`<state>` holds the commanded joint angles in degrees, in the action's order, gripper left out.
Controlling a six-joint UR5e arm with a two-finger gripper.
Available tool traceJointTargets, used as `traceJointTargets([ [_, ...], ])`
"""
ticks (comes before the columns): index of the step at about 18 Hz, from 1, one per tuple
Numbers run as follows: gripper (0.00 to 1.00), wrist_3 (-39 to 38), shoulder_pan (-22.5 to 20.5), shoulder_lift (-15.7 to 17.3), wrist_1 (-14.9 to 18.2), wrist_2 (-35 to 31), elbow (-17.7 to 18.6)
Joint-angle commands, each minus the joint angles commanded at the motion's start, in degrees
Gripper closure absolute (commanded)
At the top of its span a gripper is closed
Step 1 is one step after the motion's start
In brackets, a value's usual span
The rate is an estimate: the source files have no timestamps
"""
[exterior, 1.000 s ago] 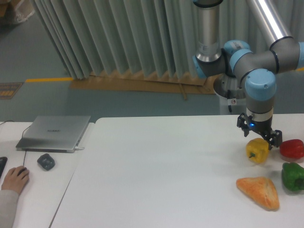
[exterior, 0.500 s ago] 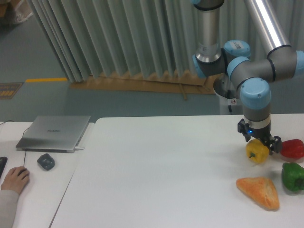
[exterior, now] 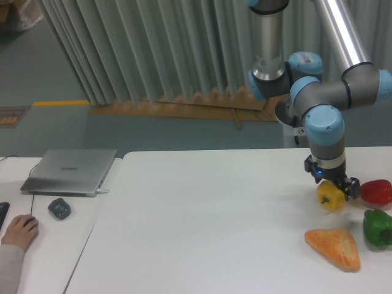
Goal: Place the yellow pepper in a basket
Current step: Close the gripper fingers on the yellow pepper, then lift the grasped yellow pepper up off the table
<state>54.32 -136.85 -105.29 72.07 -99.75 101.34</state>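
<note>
White bench lies broad and bare to the left; we see the tool lowering toward the small glossy yellow pepper near its right edge. Close by sit a red pepper, green pepper and orange-tan triangular bread.

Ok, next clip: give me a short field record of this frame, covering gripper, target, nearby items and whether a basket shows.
gripper: above the yellow pepper, lowering toward it; firm grip cannot be told
yellow pepper: on the table, right side
red pepper: just right of the yellow one
green pepper: at the right edge of the frame
bread: in front of the yellow pepper
basket: none in view
</note>
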Motion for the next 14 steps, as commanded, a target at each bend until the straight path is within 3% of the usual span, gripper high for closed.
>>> traceJointTargets([
  [7,0.00,-0.4,0.7,-0.7,-1.3,-2.4,0.2],
  [8,0.05,-0.4,0.7,-0.7,-1.3,-2.4,0.2],
  [10,0.37,-0.4,0.7,-0.7,-1.3,-2.5,0.0],
  [12,0.38,-0.3,0.7,-0.6,-1.3,-2.5,-0.1],
  [14,0.51,-0.4,0.7,-0.6,-1.3,-2.5,-0.2],
])
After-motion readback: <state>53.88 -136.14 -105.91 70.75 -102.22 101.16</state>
